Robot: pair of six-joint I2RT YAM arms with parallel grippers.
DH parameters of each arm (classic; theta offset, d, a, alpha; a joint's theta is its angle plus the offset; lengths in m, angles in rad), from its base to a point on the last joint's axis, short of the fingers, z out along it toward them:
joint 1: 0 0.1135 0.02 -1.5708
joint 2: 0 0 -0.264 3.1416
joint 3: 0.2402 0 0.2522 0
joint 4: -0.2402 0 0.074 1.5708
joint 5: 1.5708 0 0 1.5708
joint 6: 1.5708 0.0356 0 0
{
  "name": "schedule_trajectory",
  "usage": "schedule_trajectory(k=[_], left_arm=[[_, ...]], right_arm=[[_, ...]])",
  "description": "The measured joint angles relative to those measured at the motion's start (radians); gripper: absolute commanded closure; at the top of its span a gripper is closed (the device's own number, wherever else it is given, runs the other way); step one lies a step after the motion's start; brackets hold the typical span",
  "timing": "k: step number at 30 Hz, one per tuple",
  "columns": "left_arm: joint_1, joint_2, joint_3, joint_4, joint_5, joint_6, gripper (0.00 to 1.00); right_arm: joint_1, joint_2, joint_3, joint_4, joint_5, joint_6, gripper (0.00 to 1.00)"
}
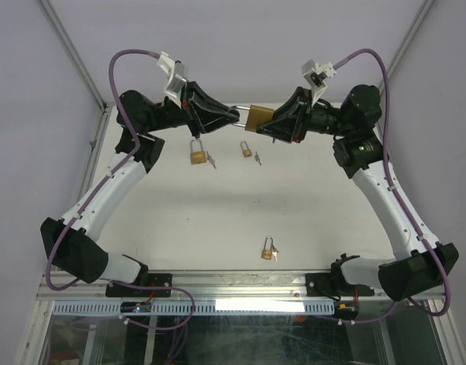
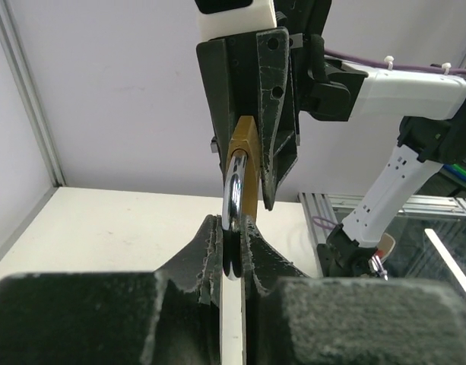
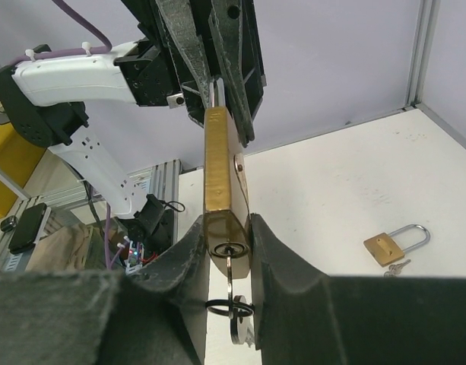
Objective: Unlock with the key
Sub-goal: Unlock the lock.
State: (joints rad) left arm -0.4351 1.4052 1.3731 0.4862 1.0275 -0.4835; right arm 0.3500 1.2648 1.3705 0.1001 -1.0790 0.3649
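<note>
A brass padlock point(image 1: 259, 116) hangs in the air above the far part of the table, held between both arms. My right gripper point(image 3: 229, 228) is shut on the padlock's body point(image 3: 221, 175). The key point(image 3: 231, 274) sits in the keyhole on the lock's underside, with a ring and a second key dangling from it. My left gripper point(image 2: 234, 228) is shut on the silver shackle point(image 2: 234, 194), and its fingers point(image 2: 252, 243) press on both sides of it. In the top view the left gripper point(image 1: 236, 115) and the right gripper point(image 1: 274, 122) face each other.
Three more padlocks lie on the white table: one at the back left point(image 1: 196, 152), one at the back centre point(image 1: 247, 149), and one near the front point(image 1: 269, 249). Each has small keys beside it. Grey walls and frame posts point(image 1: 73, 61) bound the table.
</note>
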Motion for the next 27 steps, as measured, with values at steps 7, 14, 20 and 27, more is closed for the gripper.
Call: schedule_trajectory(k=[7,14,20,27], left_arm=[[-0.039,-0.046,-0.023,-0.086,-0.083,0.192,1.00],[-0.076,-0.108,-0.044,-0.150,-0.131,0.315,1.00],[-0.068,-0.079,-0.044,-0.103,-0.106,0.224,1.00],[-0.064,-0.032,-0.045,-0.012,-0.062,0.141,1.00]], right_arm=[[-0.013,0.000,0.000,0.003,-0.023,-0.012,1.00],[-0.013,-0.014,0.008,-0.002,-0.046,-0.041,0.97],[-0.012,-0.037,0.008,-0.079,-0.021,-0.106,0.75],[-0.006,-0.046,0.008,-0.120,0.025,-0.144,0.52]])
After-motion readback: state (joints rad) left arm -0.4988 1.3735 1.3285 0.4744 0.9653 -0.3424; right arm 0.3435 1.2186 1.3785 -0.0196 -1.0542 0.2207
